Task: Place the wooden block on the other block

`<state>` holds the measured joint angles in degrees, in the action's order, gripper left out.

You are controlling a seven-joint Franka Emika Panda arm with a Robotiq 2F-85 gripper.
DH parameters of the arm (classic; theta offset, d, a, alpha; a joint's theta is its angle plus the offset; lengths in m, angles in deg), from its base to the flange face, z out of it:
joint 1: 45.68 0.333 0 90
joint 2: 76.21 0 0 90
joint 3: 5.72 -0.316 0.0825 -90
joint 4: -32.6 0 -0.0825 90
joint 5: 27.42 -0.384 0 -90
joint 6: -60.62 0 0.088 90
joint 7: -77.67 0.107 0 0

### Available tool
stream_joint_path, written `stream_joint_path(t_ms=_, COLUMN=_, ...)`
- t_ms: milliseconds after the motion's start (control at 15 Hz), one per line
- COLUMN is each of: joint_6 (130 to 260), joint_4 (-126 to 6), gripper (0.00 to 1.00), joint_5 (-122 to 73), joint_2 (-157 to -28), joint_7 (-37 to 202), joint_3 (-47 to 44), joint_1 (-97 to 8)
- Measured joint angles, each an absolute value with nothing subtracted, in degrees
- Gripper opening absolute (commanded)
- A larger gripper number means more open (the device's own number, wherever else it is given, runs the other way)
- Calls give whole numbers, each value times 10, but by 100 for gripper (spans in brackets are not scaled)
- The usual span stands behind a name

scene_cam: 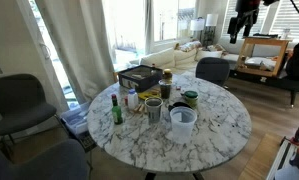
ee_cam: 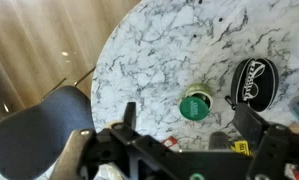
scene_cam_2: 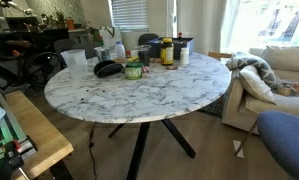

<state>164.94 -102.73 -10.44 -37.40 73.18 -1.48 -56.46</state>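
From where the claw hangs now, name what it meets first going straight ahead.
Likely the green-lidded jar, which the wrist view shows framed by the open claw, on the marble table. Depth is unclear; it could miss onto marble.

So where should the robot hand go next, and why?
Probably down and toward the cluster of jars. The gripper is open and empty, above the marble table. Its wrist view shows a green-lidded jar and a black oval case but no clear wooden block, so it should likely get closer first.
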Motion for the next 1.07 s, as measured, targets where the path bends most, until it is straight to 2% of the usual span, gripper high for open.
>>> stream_joint_path(t_ms=600, joint_6=1665, joint_4=-1025, gripper=100, joint_5=-120, joint_2=-382, joint_7=761, joint_3=-10, joint_1=-563)
stream_joint_path(t_ms=1067, joint_6=1719, joint_4=-961, gripper=100, joint_5=-284, joint_2=-558, joint_7=764, joint_3=25, joint_1=-525)
